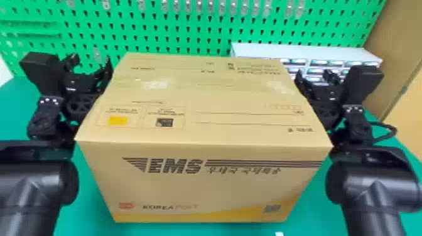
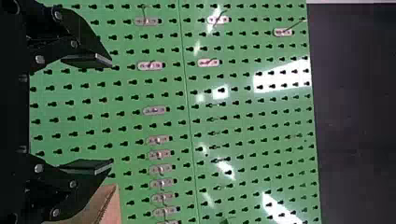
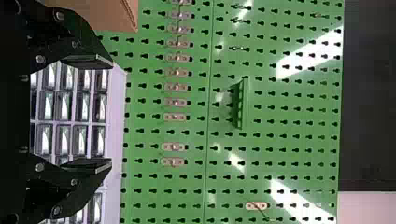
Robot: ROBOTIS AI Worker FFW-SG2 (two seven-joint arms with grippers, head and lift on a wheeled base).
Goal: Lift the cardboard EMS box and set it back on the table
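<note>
The cardboard EMS box (image 1: pixel 204 182) stands upright between the two arms in the head view, its printed front facing me. Against its left side is my left gripper (image 1: pixel 91 67); against its right side is my right gripper (image 1: pixel 317 81). In the left wrist view the left gripper (image 2: pixel 112 114) is open with nothing between its fingers, and a corner of the box (image 2: pixel 105 205) shows beside one finger. The right wrist view has the right gripper (image 3: pixel 112 114) open too, the box (image 3: pixel 116 14) beside its other-side finger. The box's underside is hidden.
The green table (image 1: pixel 91 219) extends around the box. Behind it rises a green pegboard (image 1: pixel 194 31) with hooks. A pale drawer cabinet (image 1: pixel 304 51) stands at the back right, behind the right gripper.
</note>
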